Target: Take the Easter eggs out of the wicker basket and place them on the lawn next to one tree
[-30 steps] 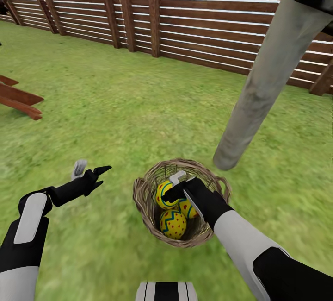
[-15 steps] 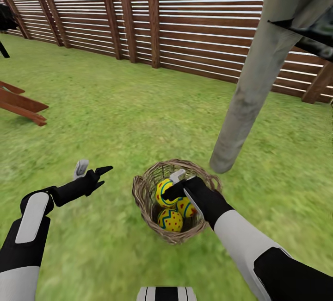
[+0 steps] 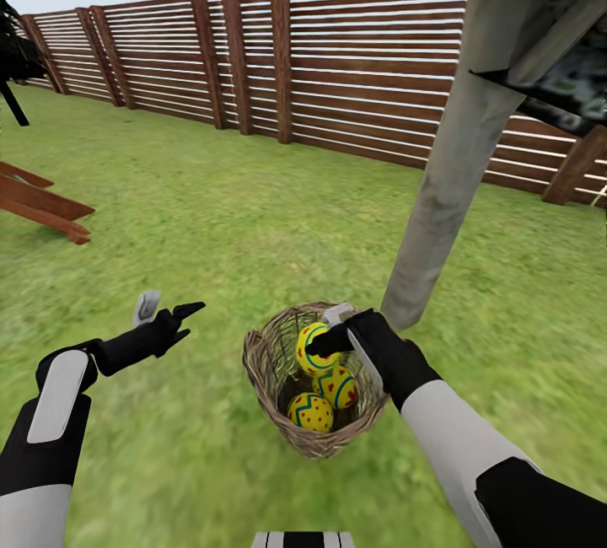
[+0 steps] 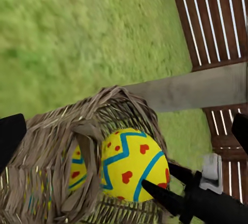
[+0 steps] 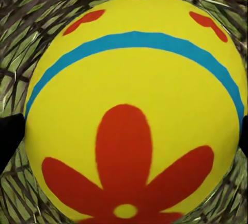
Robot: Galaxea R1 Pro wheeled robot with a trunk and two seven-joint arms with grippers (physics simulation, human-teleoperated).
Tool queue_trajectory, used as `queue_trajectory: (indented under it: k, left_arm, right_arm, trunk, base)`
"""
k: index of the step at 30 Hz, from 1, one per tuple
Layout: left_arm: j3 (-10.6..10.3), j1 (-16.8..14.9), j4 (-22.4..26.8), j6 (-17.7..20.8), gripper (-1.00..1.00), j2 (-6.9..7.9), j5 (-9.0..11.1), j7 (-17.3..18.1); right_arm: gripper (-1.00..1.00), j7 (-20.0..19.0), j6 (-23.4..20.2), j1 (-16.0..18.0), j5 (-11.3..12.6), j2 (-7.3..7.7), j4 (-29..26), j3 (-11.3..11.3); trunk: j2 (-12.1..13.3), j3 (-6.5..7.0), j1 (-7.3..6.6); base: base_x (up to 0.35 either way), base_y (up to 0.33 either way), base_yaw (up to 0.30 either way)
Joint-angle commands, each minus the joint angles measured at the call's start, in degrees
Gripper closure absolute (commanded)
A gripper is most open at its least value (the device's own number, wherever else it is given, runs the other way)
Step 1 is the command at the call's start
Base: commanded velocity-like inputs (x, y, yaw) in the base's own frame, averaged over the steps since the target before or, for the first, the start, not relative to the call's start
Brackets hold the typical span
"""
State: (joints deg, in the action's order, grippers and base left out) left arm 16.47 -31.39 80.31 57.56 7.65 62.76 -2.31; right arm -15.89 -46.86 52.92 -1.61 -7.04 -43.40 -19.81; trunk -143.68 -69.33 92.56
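On the lawn (image 3: 211,219), close to the pale grey tree (image 3: 438,194), stands the wicker basket (image 3: 270,362). My right gripper (image 3: 321,331) is shut on one Easter egg (image 3: 315,351) at the level of the rim. That egg (image 5: 134,115) looms close in the right wrist view, with basket weave (image 5: 31,6) around it. Two more eggs lie lower inside, one (image 3: 338,387) under my wrist and one (image 3: 309,412) at the near wall. My left gripper (image 3: 166,309) hovers open over the grass left of the basket. The left wrist view shows the held egg (image 4: 132,164) behind the weave (image 4: 51,157).
A slatted wooden fence (image 3: 337,59) runs along the back of the lawn. A brown wooden frame (image 3: 42,206) lies at the left edge, and a thin black-trunked tree (image 3: 13,67) stands at the far left. Dark blocky foliage (image 3: 556,51) hangs at the upper right. Open grass spreads around the basket.
The head view has tilted upward, so sky and more fence show. My right gripper has risen slightly with the egg towards the basket's rim. The left arm holds its place.
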Motion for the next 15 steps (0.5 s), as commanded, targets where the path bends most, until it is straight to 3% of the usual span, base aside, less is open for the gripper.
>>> queue_trajectory:
  k: [1,5,8,11,14,15]
  left_arm:
    - [0.06,-0.04,0.02,0.24,-1.0,-0.01,0.25,-0.24]
    - [0.06,-0.03,-0.01,0.19,-1.0,-0.08,0.21,-0.28]
    - [0.07,-0.03,0.01,0.19,-1.0,-0.06,0.23,-0.33]
    - [0.06,-0.05,0.02,0.19,-1.0,-0.07,0.2,-0.33]
    - [0.0,-0.03,0.02,0.19,-1.0,-0.12,0.19,-0.33]
    - [0.01,-0.04,0.02,0.19,-1.0,-0.15,0.18,-0.33]
  right_arm:
    - [1.0,-0.24,-0.39,0.01,-0.16,0.23,-1.92,0.59]
    - [1.0,-0.49,-7.65,-2.09,-0.15,2.54,-14.66,1.78]
    - [1.0,-0.7,-9.08,-5.13,-0.02,3.91,-23.31,1.8]
    - [1.0,-0.9,-9.24,-6.26,0.06,4.2,-25.89,1.79]
    - [1.0,-8.22,-10.77,-7.3,-0.01,4.88,-27.23,1.81]
    - [1.0,-13.05,-10.94,-7.7,0.06,6.39,-28.6,1.8]
  trunk:
    - [0.0,0.18,-0.03]
    - [0.05,1.07,-0.13]
    - [0.09,1.73,-0.21]
    - [0.13,2.4,-0.29]
    - [0.17,3.06,-0.37]
    - [0.19,3.28,-0.39]
  base:
    - [0.0,0.0,0.0]
    - [0.0,0.0,0.0]
    - [0.0,0.0,0.0]
    - [0.0,0.0,0.0]
    - [0.0,0.0,0.0]
    - [0.0,0.0,0.0]
